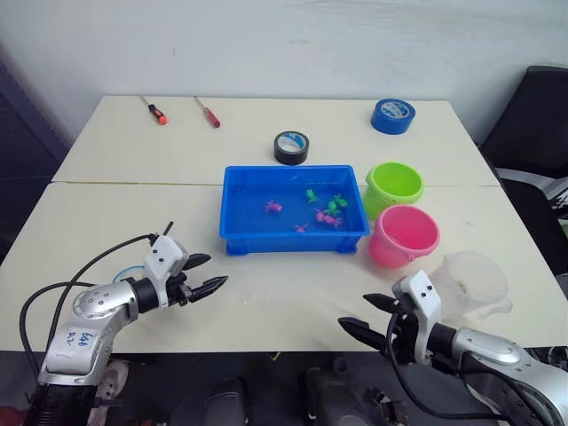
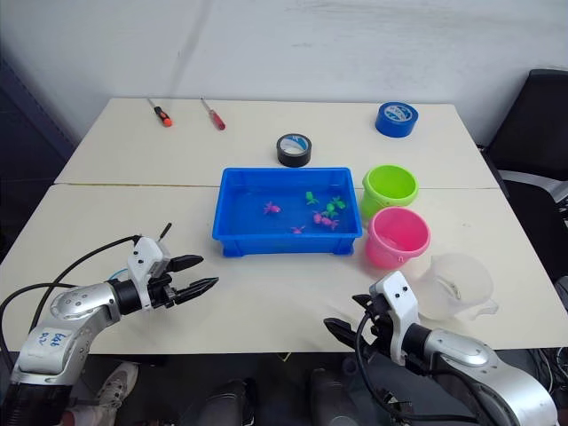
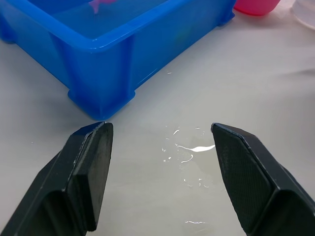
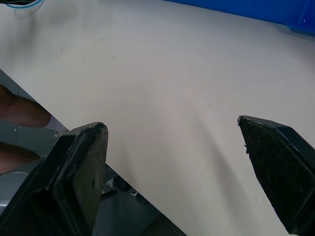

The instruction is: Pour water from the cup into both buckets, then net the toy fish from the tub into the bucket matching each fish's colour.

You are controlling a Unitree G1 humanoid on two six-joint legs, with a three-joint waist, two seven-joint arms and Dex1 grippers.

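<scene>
Translucent plastic cup [image 1: 472, 284] sits at the table's [image 1: 115, 222] near right edge, just beside the pink bucket [image 1: 404, 236]. I judge it light, thin-walled and slick; I'd take it across the body below the lip. Right gripper [image 1: 371, 315] and left gripper [image 1: 203, 274] both spread, empty. Water level in the cup unreadable. Fish [image 1: 319, 208] in the tub [image 1: 293, 244] too small to count. Net partly hidden behind the left gripper.

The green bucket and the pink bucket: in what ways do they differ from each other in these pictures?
The green bucket is lime, the pink bucket is pink. The green bucket stands farther from the robot, beside the tub's far right corner; the pink bucket stands nearer, between the green one and the cup. Both are small round pails, upright, similar in size, right of the tub.
</scene>
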